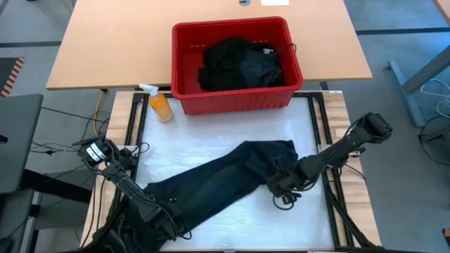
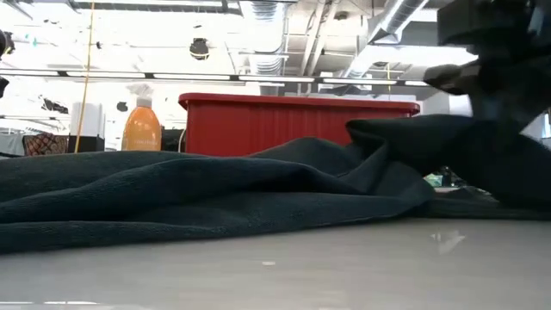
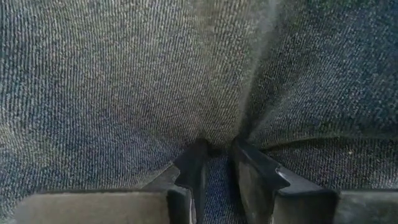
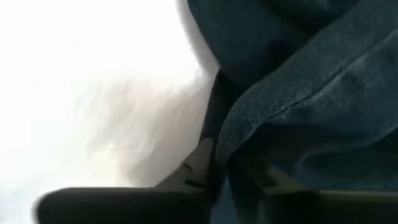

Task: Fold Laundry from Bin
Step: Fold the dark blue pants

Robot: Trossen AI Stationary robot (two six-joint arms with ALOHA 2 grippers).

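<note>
Pinched near-left end of long dark-blue soft cloth garment point(image 1: 232, 179) in my left claw point(image 3: 216, 163), fingers nearly closed on fold, to stretch it flat. Right claw point(image 1: 281, 186) at its right end; grip unclear. Remaining black laundry point(image 1: 242, 65) waited in red ribbed plastic bin point(image 1: 184, 36), far side.

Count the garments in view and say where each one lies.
2 at least: one garment stretched across the table, and a dark pile in the red bin that may hide more.

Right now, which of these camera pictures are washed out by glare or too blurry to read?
Right wrist view: the white table surface is blown out, and the dark garment is soft and blurred. Low view: ceiling lights glare, and the arm at upper right is blurred. Left wrist view: cloth weave sharp. High view: evenly lit.
</note>
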